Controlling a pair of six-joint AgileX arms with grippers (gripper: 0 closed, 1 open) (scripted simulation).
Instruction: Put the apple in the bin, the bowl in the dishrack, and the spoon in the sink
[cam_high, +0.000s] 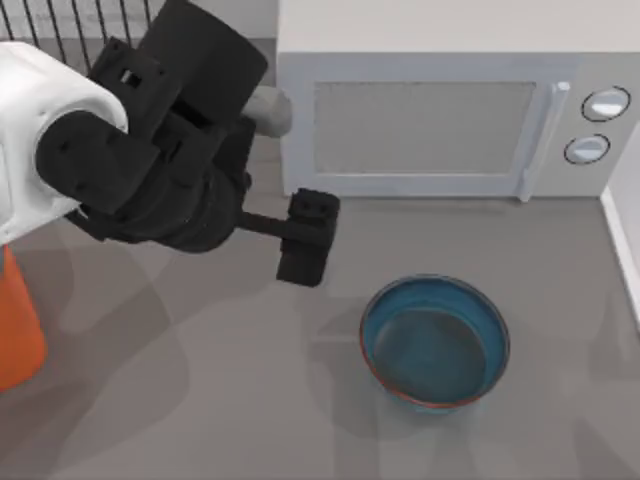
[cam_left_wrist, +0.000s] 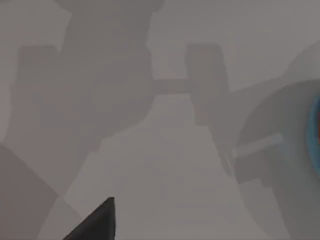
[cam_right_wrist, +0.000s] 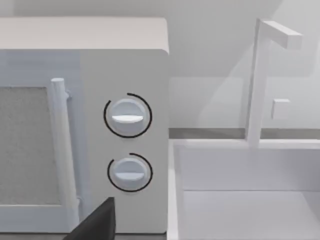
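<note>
Bin (cam_high: 15, 330): orange, at the bench's left edge, partly under the left arm. No apple to be seen on the bench.
Dishrack (cam_high: 75, 25): black wires at the far left corner, behind the arm.
Left pincer (cam_high: 305, 240): hangs over bare bench (cam_high: 200, 420) between bin and bowl, nothing in it; cannot tell whether the fingers are apart or together.
Bowl (cam_high: 435, 342): upright on the bench, right of centre, in front of the microwave (cam_high: 440, 120), apart from the pincer. Likely the next pick.
Risk – grip: glazed rim is thin and curved; a shallow pinch could slip or tip it.
Risk – carry: the route to the rack runs close by the microwave's front corner – a low swing could clip it.
Sink (cam_right_wrist: 250, 190): white, right of the microwave; right arm parked facing it, its pincer's state unclear.
</note>
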